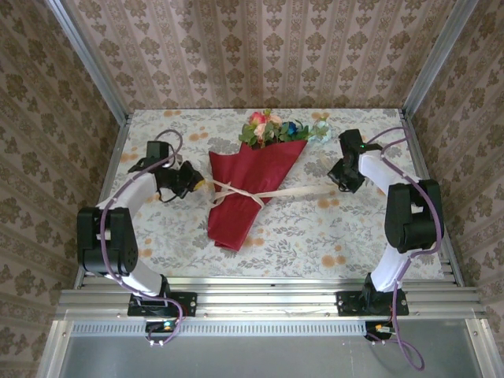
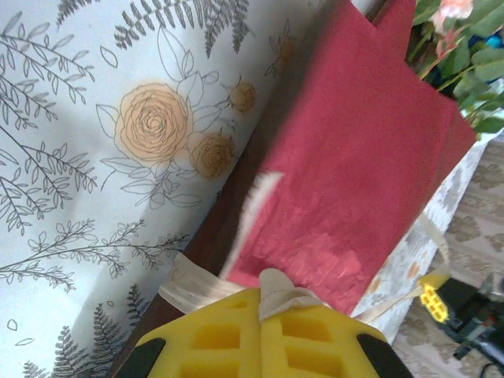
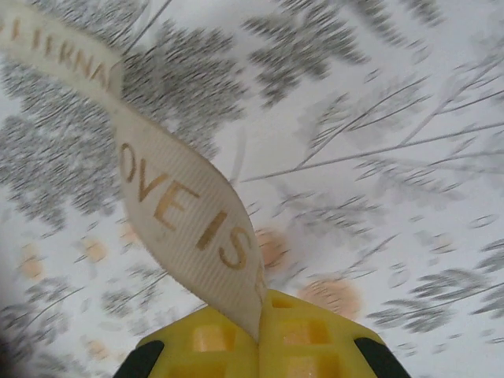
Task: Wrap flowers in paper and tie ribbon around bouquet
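Bouquet: wrapped, lying flat.
Ribbon: crossed over it, ends held apart for tightening.
Left end effector: pinching one end.
Right end effector: pinching the other.

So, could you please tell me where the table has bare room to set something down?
The near strip of the table, between the bouquet's tip and the front rail, is bare. So is the far left corner beyond the left gripper. The middle is crowded: the ribbon stretches from the left gripper across the bouquet to the right gripper.
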